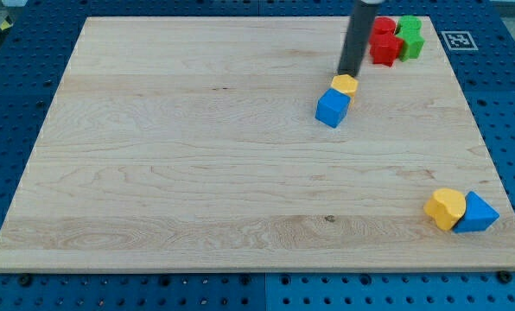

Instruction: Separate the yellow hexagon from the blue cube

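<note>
A small yellow hexagon (345, 85) sits in the upper right part of the wooden board, touching the upper right corner of a blue cube (332, 108). The dark rod comes down from the view's top, and my tip (349, 74) is right at the hexagon's top edge, just above it in the view and seemingly touching it. The blue cube lies below and slightly left of the hexagon, on the side away from the tip.
Two red blocks (383, 41) and two green blocks (410, 38) are clustered at the board's top right. A yellow heart-like block (445, 208) touches a blue triangular block (475, 213) at the bottom right, near the board's (197, 155) edge.
</note>
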`<state>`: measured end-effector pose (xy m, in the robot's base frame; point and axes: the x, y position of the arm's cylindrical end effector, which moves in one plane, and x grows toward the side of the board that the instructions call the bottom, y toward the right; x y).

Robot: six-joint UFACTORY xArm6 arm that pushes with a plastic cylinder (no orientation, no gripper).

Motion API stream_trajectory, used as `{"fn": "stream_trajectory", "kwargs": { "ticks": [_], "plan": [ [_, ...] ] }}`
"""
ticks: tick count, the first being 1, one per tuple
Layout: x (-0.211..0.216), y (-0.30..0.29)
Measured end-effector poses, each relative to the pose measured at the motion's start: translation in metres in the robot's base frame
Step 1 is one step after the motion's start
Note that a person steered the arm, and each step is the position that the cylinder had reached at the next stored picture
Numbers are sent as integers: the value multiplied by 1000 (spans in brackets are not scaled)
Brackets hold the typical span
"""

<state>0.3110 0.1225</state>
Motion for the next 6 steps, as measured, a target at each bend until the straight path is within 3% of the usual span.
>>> {"fn": "stream_trajectory", "kwargs": {
  "ticks": [1, 2, 3, 4, 6],
  "plan": [
    [-11, -28],
    [52, -22],
    [114, 26],
    [144, 53],
    [103, 36]
  ]
}}
